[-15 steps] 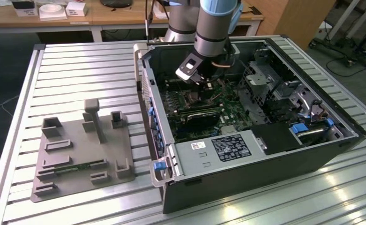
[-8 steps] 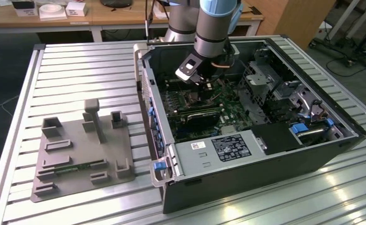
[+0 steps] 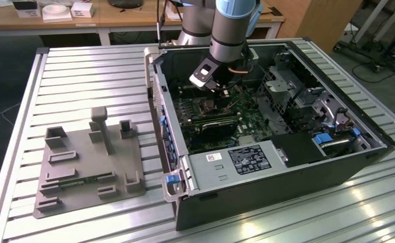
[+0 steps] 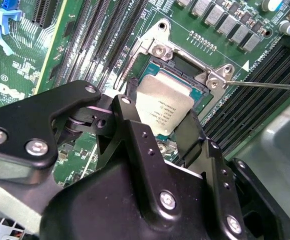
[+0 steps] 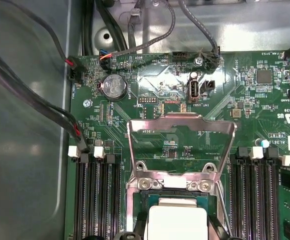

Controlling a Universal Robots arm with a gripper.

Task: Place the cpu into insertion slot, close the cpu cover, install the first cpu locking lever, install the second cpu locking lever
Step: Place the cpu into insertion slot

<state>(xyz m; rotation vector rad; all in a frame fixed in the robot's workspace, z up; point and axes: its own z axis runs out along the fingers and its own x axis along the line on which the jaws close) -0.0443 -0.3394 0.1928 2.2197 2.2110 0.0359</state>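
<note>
Motherboard (image 4: 5,80) below; cpu (image 4: 162,107) between fingers (image 4: 192,140).

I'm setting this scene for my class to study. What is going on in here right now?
One robot arm reaches into an open black computer case. Its gripper grips the small square silvery-grey cpu just over the socket on the green motherboard. The thin silver frame-shaped cpu cover stands raised on its hinge at one socket edge, so nothing is closed or locked yet.
</note>
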